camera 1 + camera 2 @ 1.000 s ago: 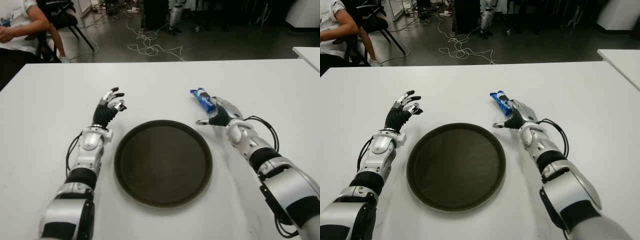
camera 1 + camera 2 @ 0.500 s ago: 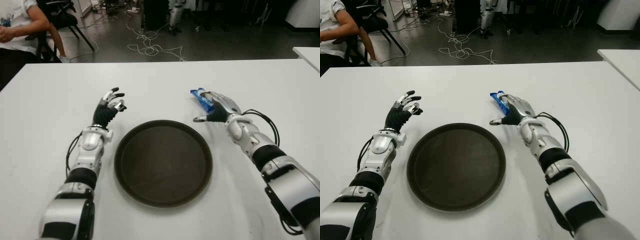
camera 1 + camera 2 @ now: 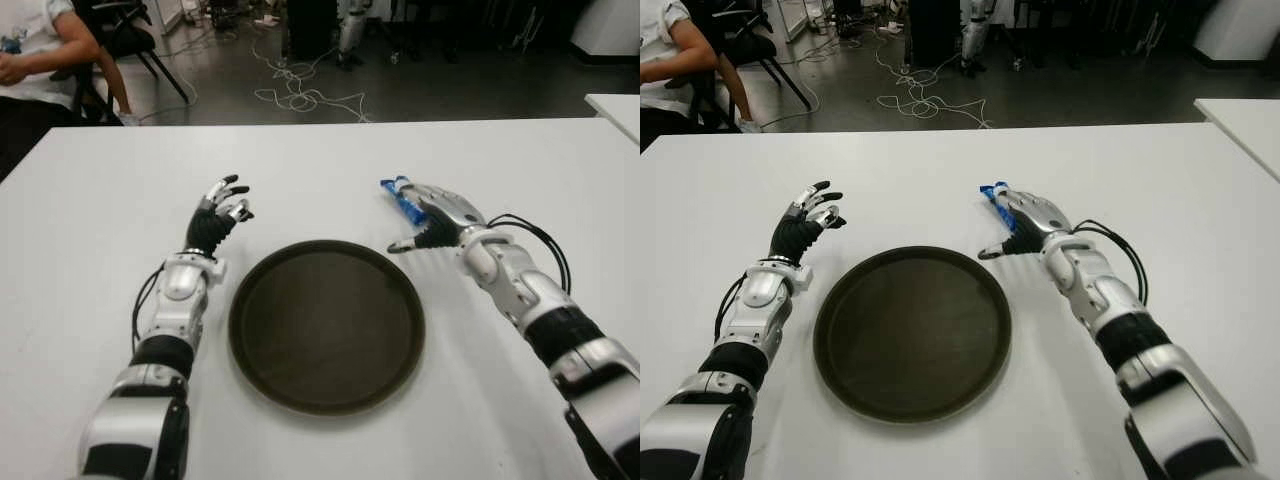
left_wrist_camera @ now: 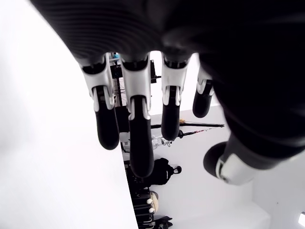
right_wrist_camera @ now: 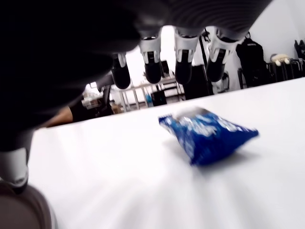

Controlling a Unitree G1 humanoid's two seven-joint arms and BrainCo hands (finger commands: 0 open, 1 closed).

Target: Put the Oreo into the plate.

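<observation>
The Oreo pack (image 3: pixel 403 200), a small blue wrapper, lies on the white table (image 3: pixel 330 160) just beyond the round dark plate (image 3: pixel 327 325). My right hand (image 3: pixel 432 220) hovers over the pack's near end with fingers spread and thumb pointing toward the plate. In the right wrist view the Oreo pack (image 5: pixel 209 136) lies flat under the fingertips (image 5: pixel 153 71), apart from them. My left hand (image 3: pixel 222 208) shows to the left of the plate, fingers relaxed and holding nothing.
A seated person (image 3: pixel 35 50) is at the far left beyond the table. Cables (image 3: pixel 300 95) lie on the floor behind it. Another white table's corner (image 3: pixel 615 105) shows at the far right.
My right hand has lifted and reached farther over the Oreo pack, and its forearm has swung outward to the right. The left hand and the pack have not moved.
</observation>
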